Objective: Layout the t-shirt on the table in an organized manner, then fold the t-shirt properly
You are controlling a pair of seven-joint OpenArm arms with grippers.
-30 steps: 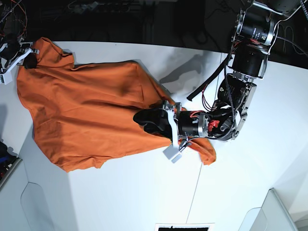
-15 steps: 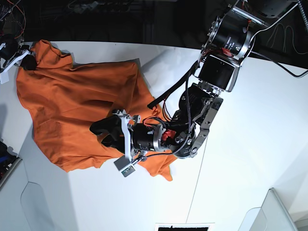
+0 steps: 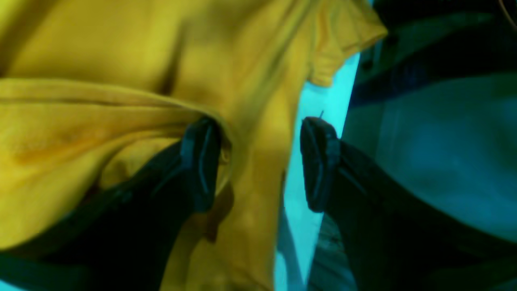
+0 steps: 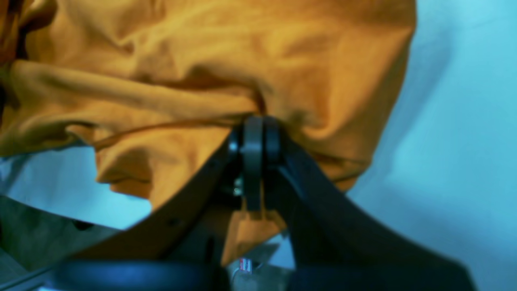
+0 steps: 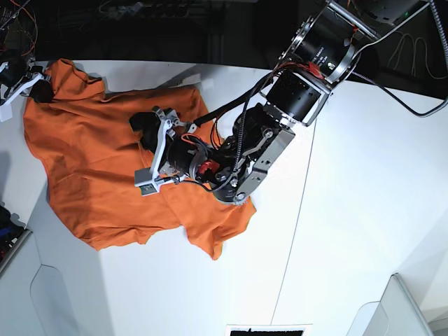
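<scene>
Gripping a bunched fold of the t-shirt (image 4: 226, 68), the right gripper (image 4: 253, 137) has its two dark fingers (image 4: 252, 161) pressed flat together with orange cloth pinched at their tips; creased fabric piles up just ahead of and to both sides of those tips, and a small flap of it hangs below them. In the base view that gripper (image 5: 35, 87) sits at the shirt's far corner, at the edge of the table (image 5: 350, 231). The left gripper (image 3: 258, 161) stands spread wide, its fingers (image 3: 200, 165) well apart: one pad lies against a ridge of cloth, the other sits over a bare strip of the table (image 3: 299, 226), and a band of shirt runs through the gap without being squeezed, so it is released rather than holding anything. Seen from the base view, this gripper (image 5: 150, 143) reaches over the middle of the t-shirt (image 5: 84, 168), with orange fabric on every side of its tips. The garment lies crumpled and partly spread on the white top, one loose corner trailing out beyond the left arm's wrist, toward the near edge. A thin dark seam (image 5: 294, 231) crosses the tabletop behind that arm, clear of the cloth.
</scene>
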